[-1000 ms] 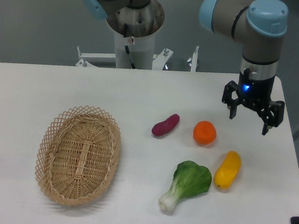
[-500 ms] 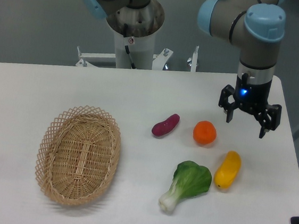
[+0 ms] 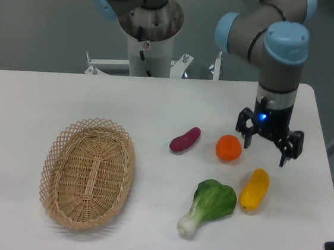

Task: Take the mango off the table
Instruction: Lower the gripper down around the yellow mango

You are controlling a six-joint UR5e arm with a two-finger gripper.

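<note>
While the mango (image 3: 254,189) lies on the table (image 3: 32,99), spread fingers (image 3: 283,159) point down just behind it.

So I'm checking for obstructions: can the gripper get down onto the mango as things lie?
Probably yes. The gripper hangs open above the mango, which lies apart from the orange and bok choy.

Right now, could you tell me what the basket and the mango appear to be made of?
The basket looks like woven wicker, tan and matte, with an open lattice rim. The mango looks like smooth, slightly glossy yellow skin or plastic; whether it is real or a replica cannot be told.
</note>
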